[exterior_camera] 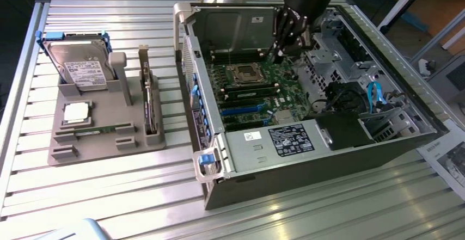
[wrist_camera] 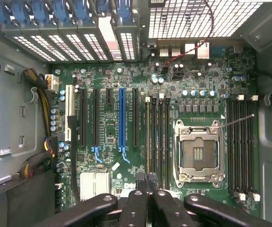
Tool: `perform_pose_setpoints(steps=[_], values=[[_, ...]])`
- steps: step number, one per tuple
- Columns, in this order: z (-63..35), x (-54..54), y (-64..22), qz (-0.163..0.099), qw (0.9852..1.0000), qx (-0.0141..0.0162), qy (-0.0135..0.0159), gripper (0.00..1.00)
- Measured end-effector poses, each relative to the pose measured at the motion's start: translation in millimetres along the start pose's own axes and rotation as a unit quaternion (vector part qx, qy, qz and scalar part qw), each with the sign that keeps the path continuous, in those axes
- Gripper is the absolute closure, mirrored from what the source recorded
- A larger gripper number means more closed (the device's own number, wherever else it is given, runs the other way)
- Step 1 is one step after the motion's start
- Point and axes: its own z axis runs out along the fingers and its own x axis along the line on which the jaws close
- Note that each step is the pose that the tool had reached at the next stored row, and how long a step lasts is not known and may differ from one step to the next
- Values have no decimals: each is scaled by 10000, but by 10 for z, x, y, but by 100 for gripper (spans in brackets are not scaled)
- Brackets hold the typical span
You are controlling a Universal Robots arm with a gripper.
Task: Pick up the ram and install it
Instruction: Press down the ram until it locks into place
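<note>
The gripper (exterior_camera: 285,48) hangs inside the open computer case (exterior_camera: 378,142), above the motherboard (wrist_camera: 126,142) near the empty processor socket (wrist_camera: 197,153). Its jaws are pressed together, and in the wrist view they meet right over the end of a memory slot (wrist_camera: 148,137) beside the socket. A thin green stick, the ram (wrist_camera: 148,142), appears to stand in that slot; whether the jaws touch it I cannot tell. On the surface (exterior_camera: 109,196) to the exterior view's left, a grey holder (exterior_camera: 109,125) carries a hard drive (exterior_camera: 80,68) and a square silver chip (exterior_camera: 77,112).
</note>
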Motion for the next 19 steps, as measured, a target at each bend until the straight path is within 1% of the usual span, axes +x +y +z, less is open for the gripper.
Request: perform_pose_setpoints(steps=[4,8,13,15,19], values=[[-63,3,6,0,10000,0,1,90],[-105,5,9,0,10000,0,1,90],[-113,5,10,0,10000,0,1,90],[-130,6,11,0,10000,-1,3,90],[-242,11,21,0,10000,0,1,90]])
